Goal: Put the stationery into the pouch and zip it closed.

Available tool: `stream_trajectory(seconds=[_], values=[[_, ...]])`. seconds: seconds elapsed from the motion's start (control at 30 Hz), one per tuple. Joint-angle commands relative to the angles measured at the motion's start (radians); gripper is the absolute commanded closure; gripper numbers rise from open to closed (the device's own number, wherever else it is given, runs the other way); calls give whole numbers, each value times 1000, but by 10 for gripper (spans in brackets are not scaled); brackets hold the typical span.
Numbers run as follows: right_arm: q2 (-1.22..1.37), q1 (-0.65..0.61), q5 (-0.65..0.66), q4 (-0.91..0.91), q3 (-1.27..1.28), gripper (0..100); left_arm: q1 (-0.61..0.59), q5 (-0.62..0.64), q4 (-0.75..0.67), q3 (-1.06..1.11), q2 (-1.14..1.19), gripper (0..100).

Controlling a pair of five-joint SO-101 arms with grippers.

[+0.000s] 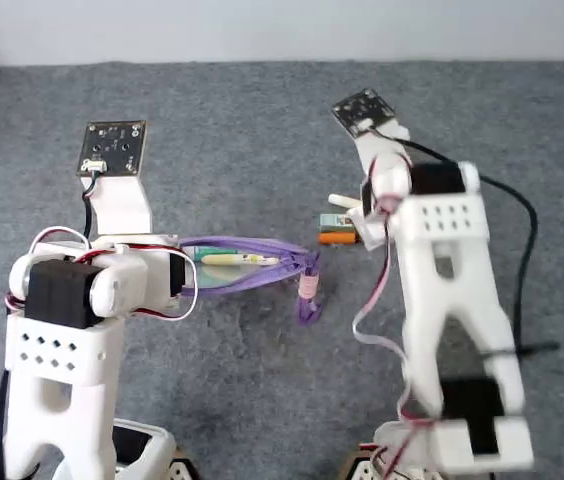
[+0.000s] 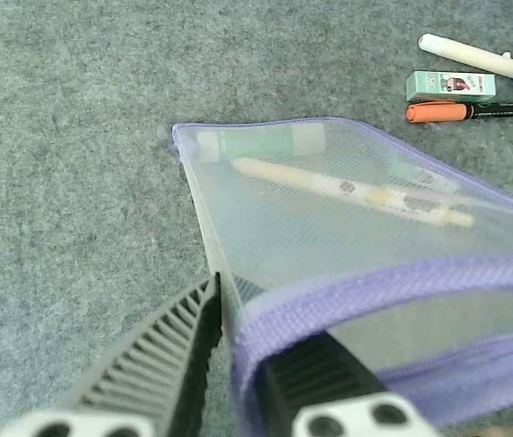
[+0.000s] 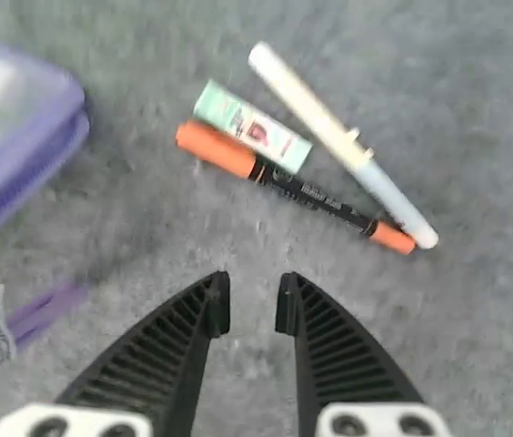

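Filling is underway: the left gripper pinches the pouch rim between its fingers at desk centre, while the right gripper, fingers slightly spread, hovers over the orange marker, white pen and green box at the pouch's 2 o'clock, so next it probably must lower onto one.

Was a grey table; bore a pouch at the left gripper and, just ahead of the right gripper, white pen, green box and orange pen, close together.
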Motion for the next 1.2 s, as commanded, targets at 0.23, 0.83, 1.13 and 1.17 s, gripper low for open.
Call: stream_trajectory(seconds=[0.23,0.83,1.13,1.17], values=[[381,19,324,108,-413,685,0,11,-11,-44,2,989],[605,-56,525,59,-512,705,0,6,-48,41,0,989],[707,-70,534,13,-514,705,0,6,-48,41,-2,989],[720,-68,534,2,-514,705,0,6,-48,41,-2,989]])
